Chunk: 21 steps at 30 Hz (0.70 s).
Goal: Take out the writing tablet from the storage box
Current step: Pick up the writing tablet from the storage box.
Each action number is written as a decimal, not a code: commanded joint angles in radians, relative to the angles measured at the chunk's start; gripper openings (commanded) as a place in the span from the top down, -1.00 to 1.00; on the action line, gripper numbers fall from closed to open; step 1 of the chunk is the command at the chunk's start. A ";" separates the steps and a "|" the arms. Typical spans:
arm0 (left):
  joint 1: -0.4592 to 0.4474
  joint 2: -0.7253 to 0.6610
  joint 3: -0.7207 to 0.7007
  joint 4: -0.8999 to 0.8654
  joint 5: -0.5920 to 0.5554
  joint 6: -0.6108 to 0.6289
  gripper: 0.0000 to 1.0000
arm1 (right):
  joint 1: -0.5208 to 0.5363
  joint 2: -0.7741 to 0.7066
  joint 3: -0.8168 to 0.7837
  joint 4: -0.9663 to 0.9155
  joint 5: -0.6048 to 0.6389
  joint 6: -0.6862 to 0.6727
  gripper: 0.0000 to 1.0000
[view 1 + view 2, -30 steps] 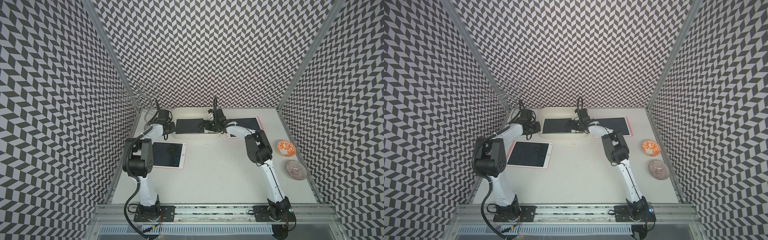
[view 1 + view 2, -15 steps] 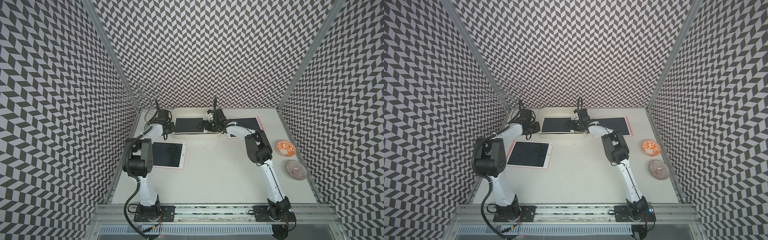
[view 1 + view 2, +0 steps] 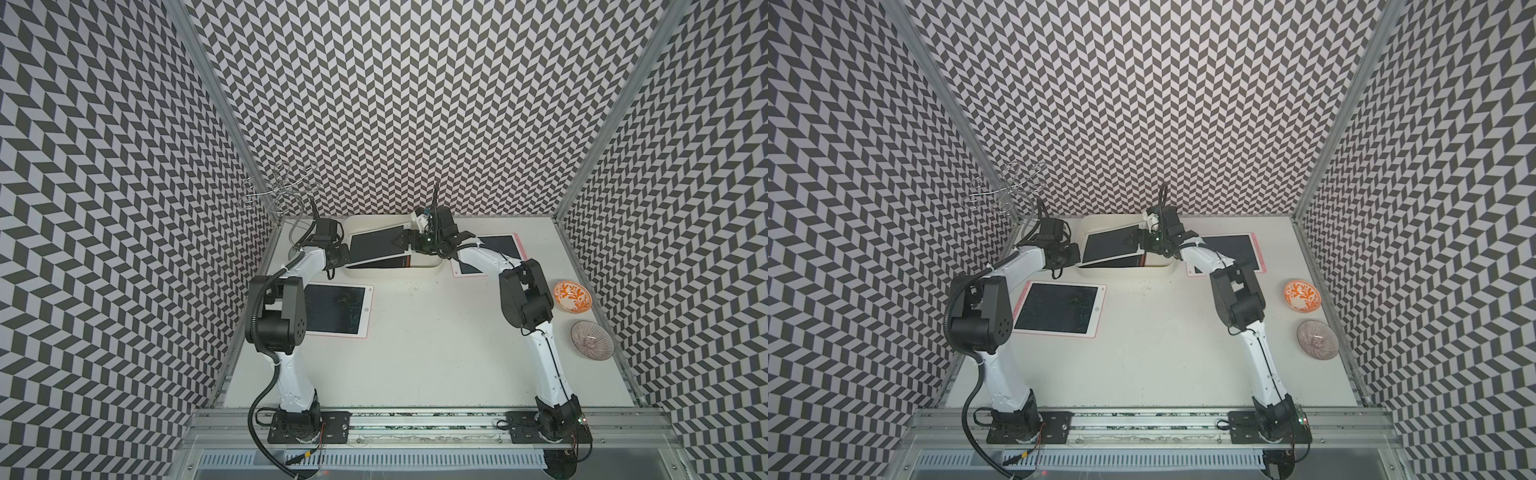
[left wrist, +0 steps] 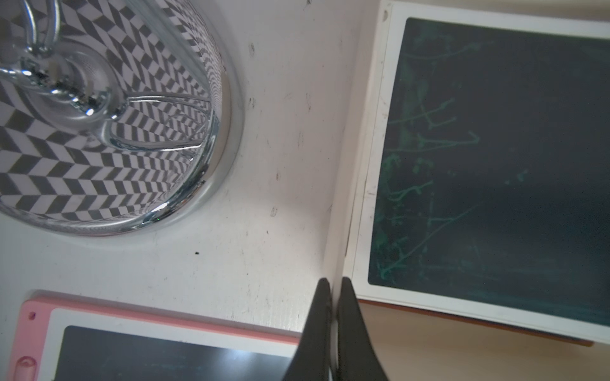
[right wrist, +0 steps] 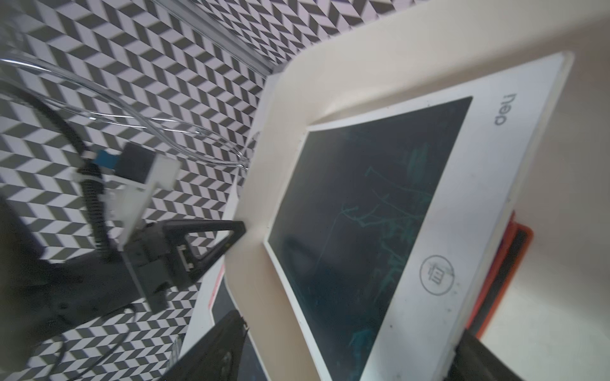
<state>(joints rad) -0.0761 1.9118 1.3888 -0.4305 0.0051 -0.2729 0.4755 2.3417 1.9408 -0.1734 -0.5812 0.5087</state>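
One white table (image 3: 415,353), three chevron walls (image 3: 395,104)

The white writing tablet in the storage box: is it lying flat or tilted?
Tilted. In a top view the white writing tablet slants across the storage box, one end raised at the right pincer, above an orange-edged tablet underneath.

White arm links (image 3: 544,365), black joints, black corrugated cable (image 3: 259,399)

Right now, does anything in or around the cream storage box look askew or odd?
Yes. In the cream-white plastic storage box, the white-framed writing tablet sits tilted, its end by the right gripper raised above an orange-edged tablet underneath. The left gripper is shut on the box's wall.
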 commanded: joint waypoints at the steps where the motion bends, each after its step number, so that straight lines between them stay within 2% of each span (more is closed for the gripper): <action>1: -0.011 0.014 0.027 -0.005 0.038 0.010 1.00 | 0.000 -0.061 -0.010 0.094 -0.043 0.014 -0.70; 12: -0.009 0.014 0.029 -0.008 0.036 0.009 1.00 | -0.012 -0.048 -0.013 0.053 -0.005 0.028 -0.64; 16: -0.008 0.014 0.031 -0.010 0.035 0.010 1.00 | -0.014 -0.044 -0.017 0.046 0.005 0.045 -0.47; 21: -0.006 0.013 0.033 -0.011 0.036 0.010 1.00 | -0.014 -0.042 -0.032 0.063 -0.008 0.077 -0.03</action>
<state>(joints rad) -0.0769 1.9133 1.3911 -0.4316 0.0055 -0.2726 0.4660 2.3203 1.9251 -0.1558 -0.5838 0.5606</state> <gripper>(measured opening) 0.049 0.555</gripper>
